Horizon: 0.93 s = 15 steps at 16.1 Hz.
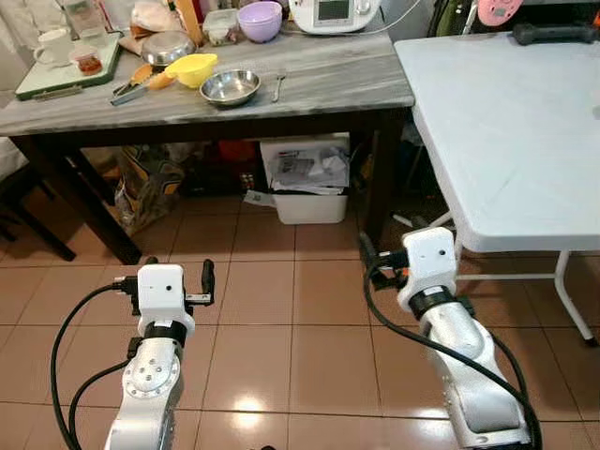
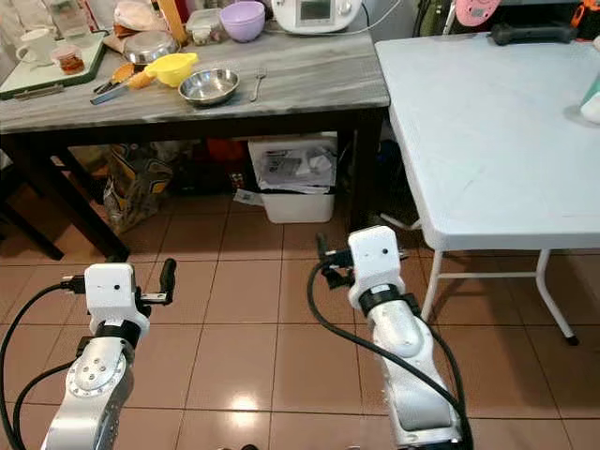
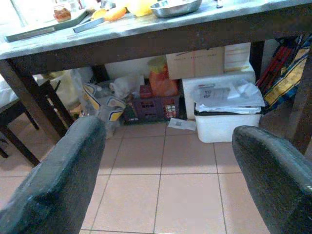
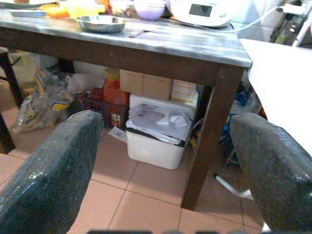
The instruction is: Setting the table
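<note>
A steel bowl and a fork lie on the marble-topped table ahead. A yellow bowl, a purple bowl and a white mug on a green tray are on it too. The white folding table stands to the right with a teal and white object at its right edge. My left gripper hangs at about table-top height over the tiled floor, open and holding nothing. My right gripper is also near table-top height and open, near the dark table leg. Both wrist views look under the marble-topped table.
Under the marble-topped table are a white bin of papers, boxes and bags. A white appliance sits at its back edge. The folding table's thin leg stands at the right. Brown tiled floor lies between me and the tables.
</note>
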### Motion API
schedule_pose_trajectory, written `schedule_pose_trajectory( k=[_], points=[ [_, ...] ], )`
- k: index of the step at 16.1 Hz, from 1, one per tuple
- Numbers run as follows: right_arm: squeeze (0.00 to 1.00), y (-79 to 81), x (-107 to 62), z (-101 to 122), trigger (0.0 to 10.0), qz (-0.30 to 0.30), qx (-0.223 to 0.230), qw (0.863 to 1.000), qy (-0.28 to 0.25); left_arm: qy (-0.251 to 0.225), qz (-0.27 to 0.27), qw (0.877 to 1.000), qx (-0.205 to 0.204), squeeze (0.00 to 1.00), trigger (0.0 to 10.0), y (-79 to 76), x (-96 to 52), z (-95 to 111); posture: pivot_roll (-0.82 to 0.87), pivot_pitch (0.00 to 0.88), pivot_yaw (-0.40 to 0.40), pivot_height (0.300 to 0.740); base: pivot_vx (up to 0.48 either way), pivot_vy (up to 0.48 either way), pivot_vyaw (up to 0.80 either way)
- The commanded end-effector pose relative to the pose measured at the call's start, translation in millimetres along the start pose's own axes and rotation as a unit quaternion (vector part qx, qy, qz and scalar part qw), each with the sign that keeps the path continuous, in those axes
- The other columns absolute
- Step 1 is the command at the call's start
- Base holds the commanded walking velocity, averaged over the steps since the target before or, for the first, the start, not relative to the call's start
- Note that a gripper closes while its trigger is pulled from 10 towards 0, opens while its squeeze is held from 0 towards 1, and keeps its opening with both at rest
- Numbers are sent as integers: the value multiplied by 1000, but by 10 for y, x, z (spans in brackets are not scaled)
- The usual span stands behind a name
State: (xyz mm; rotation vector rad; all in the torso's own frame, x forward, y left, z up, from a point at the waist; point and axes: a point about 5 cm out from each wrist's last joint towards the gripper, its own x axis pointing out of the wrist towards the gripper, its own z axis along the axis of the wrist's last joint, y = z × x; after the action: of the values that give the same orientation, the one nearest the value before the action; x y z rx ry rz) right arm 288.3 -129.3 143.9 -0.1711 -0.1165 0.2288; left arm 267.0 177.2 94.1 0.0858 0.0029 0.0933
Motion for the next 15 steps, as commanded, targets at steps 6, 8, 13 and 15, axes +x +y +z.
schedule_pose_trajectory(
  k=[6, 8, 13, 15],
  points=[
    [0, -23, 21, 21, 10000, -3, -7, 1000, -5, -3, -14, 1000, -9, 0, 10000, -37, 28, 26, -250, 122, 106, 740, 0, -461, 0],
    [0, -36, 17, 25, 10000, -6, -9, 1000, -5, -4, -20, 1000, -11, 0, 10000, -61, 36, 30, -260, 124, 111, 740, 0, -414, 0],
    [0, -54, 19, 19, 10000, -11, -13, 1000, -5, -5, -27, 1000, -13, 0, 10000, -77, 58, 41, -261, 126, 118, 740, 0, -439, 0],
    [0, -54, 19, 23, 10000, -12, -13, 1000, -5, -5, -28, 999, -14, 0, 10000, -87, 61, 45, -263, 125, 119, 740, 0, -444, 0]
  ],
)
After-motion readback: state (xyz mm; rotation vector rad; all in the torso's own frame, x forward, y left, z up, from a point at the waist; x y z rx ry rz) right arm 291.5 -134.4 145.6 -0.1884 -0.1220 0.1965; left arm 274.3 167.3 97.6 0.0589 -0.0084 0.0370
